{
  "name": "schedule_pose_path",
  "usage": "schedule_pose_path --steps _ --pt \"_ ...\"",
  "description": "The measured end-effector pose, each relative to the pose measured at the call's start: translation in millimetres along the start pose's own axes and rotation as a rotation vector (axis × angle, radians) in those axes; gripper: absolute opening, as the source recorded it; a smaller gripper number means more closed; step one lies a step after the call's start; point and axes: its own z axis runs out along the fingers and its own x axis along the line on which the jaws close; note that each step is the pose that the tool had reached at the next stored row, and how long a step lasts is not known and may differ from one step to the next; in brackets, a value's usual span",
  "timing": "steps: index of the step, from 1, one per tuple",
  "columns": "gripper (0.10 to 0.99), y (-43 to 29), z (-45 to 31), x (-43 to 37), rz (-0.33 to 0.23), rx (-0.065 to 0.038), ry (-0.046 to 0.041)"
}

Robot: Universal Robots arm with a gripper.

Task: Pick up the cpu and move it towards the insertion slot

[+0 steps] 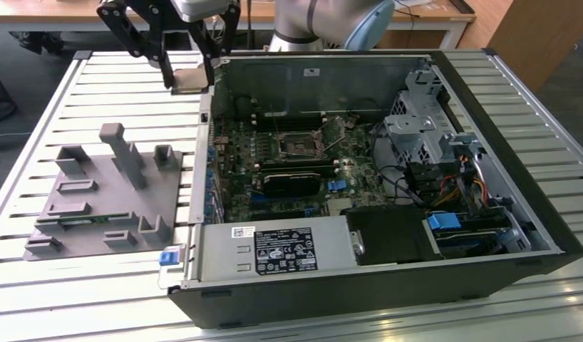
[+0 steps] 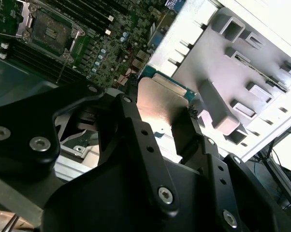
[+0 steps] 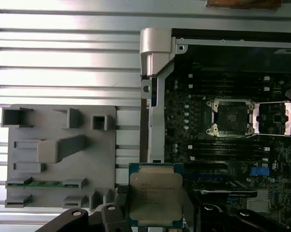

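Cpu (image 3: 155, 196) is clamped between our fingers (image 2: 136, 133), lifted clear of the worktop (image 1: 111, 78): flat square chip, pale silver metal lid, thin green board edge around it. In the exterior view the gripper (image 1: 189, 77) hangs at the far left corner of the open computer case (image 1: 519, 214), just outside its wall. Insertion slot (image 1: 296, 146), dark square in a silver frame, sits well apart on the motherboard. Grey plastic block (image 1: 106, 199) lies left of the case.
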Motion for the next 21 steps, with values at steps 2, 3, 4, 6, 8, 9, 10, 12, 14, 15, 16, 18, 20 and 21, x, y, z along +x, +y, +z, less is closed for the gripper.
schedule_pose_path --steps 2,3,4,6,8,9,10,12,14,15,16,18,20,21 --pt "0.529 1.5 0.1 -1.8 0.000 0.000 -0.0001" --pt "0.529 2.5 0.1 -2.7 0.000 0.000 0.0000" --pt "0.529 3.4 0.1 -3.5 0.000 0.000 0.0001" --pt "0.529 5.5 0.3 -5.2 0.000 0.000 -0.0001" --pt "0.529 8.0 0.4 -6.9 0.000 0.000 0.0000" --pt "0.529 9.3 0.5 -7.9 0.000 0.000 0.0000" --pt "0.529 10.8 0.5 -8.9 0.000 0.000 0.0000" --pt "0.529 13.9 0.7 -11.0 0.000 0.000 0.0000" --pt "0.529 17.1 0.9 -13.3 0.000 0.000 0.0000" --pt "0.529 18.6 1.0 -14.4 0.000 0.000 0.0000" --pt "0.529 20.1 1.0 -15.6 -0.001 0.000 0.0000" --pt "0.529 23.2 1.1 -18.1 -0.001 0.000 0.0000" --pt "0.529 25.5 1.3 -20.6 -0.001 0.000 0.0000" --pt "0.529 26.5 1.4 -21.8 -0.001 0.000 0.0000"
